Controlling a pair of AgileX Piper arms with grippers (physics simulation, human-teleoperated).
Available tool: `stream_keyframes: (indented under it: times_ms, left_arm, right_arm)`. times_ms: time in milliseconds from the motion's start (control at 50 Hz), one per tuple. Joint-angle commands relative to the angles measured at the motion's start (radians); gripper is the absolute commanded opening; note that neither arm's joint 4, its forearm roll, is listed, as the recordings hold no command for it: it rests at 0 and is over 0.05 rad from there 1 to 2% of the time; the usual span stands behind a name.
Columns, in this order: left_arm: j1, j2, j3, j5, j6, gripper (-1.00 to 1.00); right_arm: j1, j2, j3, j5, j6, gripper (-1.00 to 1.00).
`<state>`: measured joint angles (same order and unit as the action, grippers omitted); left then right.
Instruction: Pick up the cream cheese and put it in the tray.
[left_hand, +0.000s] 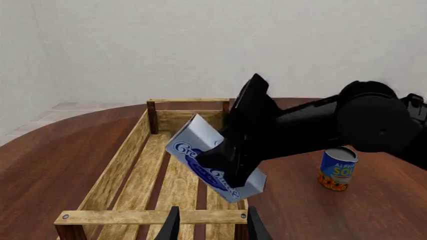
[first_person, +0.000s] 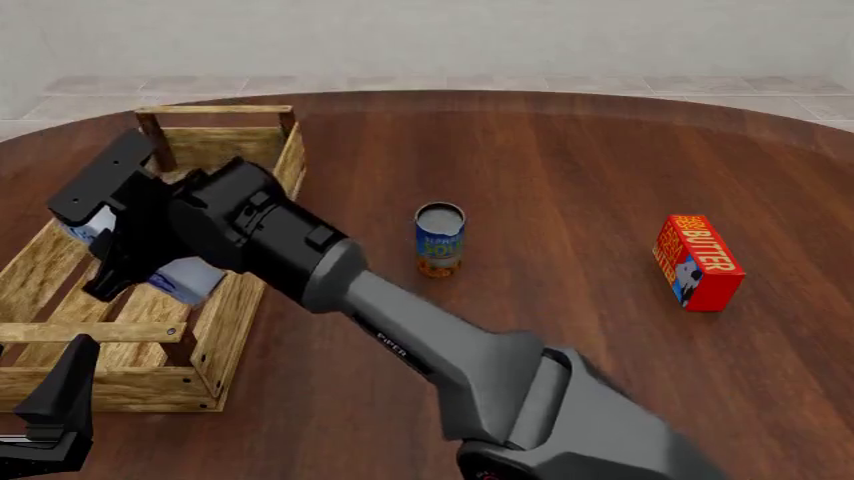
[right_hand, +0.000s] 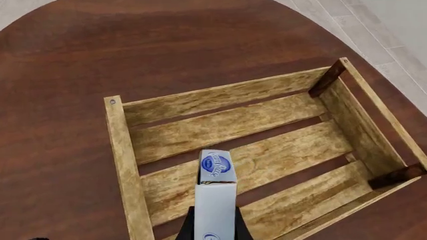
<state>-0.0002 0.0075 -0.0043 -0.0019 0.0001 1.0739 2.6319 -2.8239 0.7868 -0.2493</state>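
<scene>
The cream cheese (left_hand: 190, 147), a white-and-pale-blue box with a dark blue oval logo, is held tilted over the inside of the tray (left_hand: 113, 170). My right gripper (left_hand: 223, 162) is shut on it, its arm reaching across from the right. The front view shows the right gripper (first_person: 127, 262) over the tray (first_person: 247, 300) at the left, with the box (first_person: 191, 278) mostly hidden behind it. In the right wrist view the box (right_hand: 215, 195) sits between the fingers of the right gripper (right_hand: 213, 227), above the tray's slats (right_hand: 267, 160). My left gripper (first_person: 51, 405) is open and empty at the tray's near end.
A blue-and-yellow can (first_person: 439, 238) stands upright right of the tray and also shows in the left wrist view (left_hand: 337, 170). A red-orange butter box (first_person: 697, 262) lies at the right of the round dark-wood table (first_person: 561, 160).
</scene>
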Motion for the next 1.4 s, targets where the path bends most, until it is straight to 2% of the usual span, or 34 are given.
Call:
stream_keyframes:
  times_ms: [20, 480, 640, 980, 1120, 1140, 1400]
  left_arm:
    - [0.0, 0.0, 0.0, 0.0, 0.0, 1.0]
    - [0.0, 0.0, 0.0, 0.0, 0.0, 1.0]
    - [0.0, 0.0, 0.0, 0.0, 0.0, 1.0]
    - [0.0, 0.0, 0.0, 0.0, 0.0, 1.0]
    - [0.0, 0.0, 0.0, 0.0, 0.0, 1.0]
    - [0.0, 0.0, 0.0, 0.0, 0.0, 1.0]
    - [0.0, 0.0, 0.0, 0.0, 0.0, 1.0]
  right_arm:
    - [0.001, 0.033, -0.006, -0.019, 0.01, -1.0]
    - [0.039, 0.088, -0.006, 0.003, 0.01, -1.0]
    - [0.028, 0.11, -0.006, 0.026, 0.003, -1.0]
    - [0.033, 0.154, -0.006, 0.012, 0.011, -1.0]
    - [0.03, 0.16, -0.006, 0.011, -0.007, -1.0]
    - [0.032, 0.16, -0.006, 0.012, -0.004, 1.0]
    - [0.03, 0.151, -0.006, 0.014, -0.016, 1.0]
